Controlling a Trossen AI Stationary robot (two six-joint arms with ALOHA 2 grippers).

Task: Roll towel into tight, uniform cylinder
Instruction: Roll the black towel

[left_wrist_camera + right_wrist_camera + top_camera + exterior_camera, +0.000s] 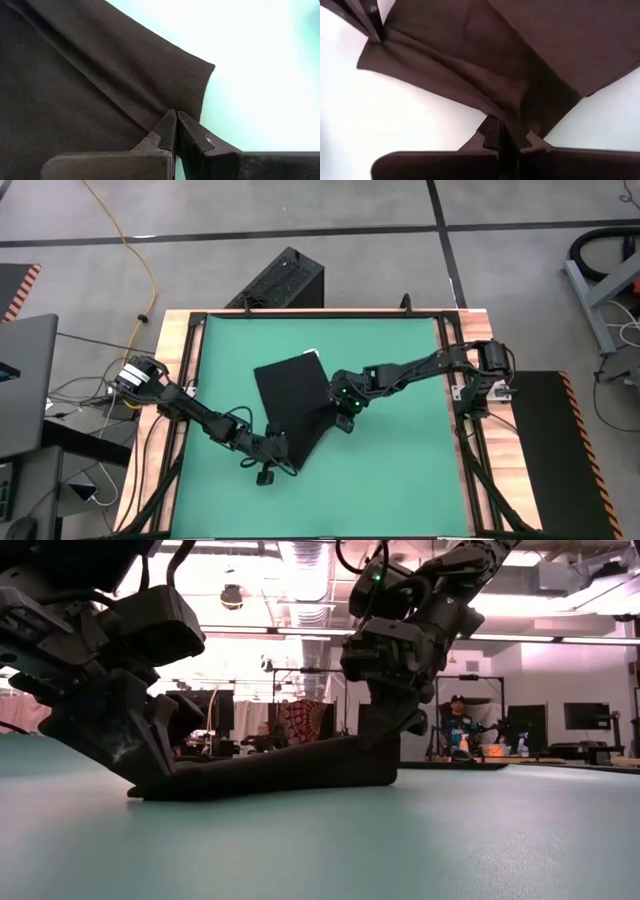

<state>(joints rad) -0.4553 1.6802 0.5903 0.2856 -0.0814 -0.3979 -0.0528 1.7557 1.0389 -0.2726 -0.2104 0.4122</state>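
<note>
The black towel [292, 395] lies on the green mat [400, 470] near its middle, its white tag [310, 352] at the far edge. Its near part is folded over into a strip running from my right gripper toward the near-left. My left gripper [280, 448] is shut on the strip's near end. My right gripper [340, 412] is shut on the towel's right side. In the low view the towel [280, 765] stretches between my left gripper [135, 780] and my right gripper [385, 745], higher at the right. My left gripper pinches the towel's folded edge [167, 106] between its two fingers, close to a corner [209, 67]. The fingers slant down from the table's left. That end of the towel sits low, at the mat. My right gripper pinches a bunched fold [512, 107] of the towel between its two fingers, slanting down from the table's right. That end [380, 755] is raised a little off the mat. The cloth creases from here toward my left gripper [372, 22].
A black ribbed box [285, 280] stands on the floor beyond the table's far edge. A black frame [180, 340] borders the mat. A laptop [25, 380] and cables lie at the left. A person [455, 725] sits far behind the table.
</note>
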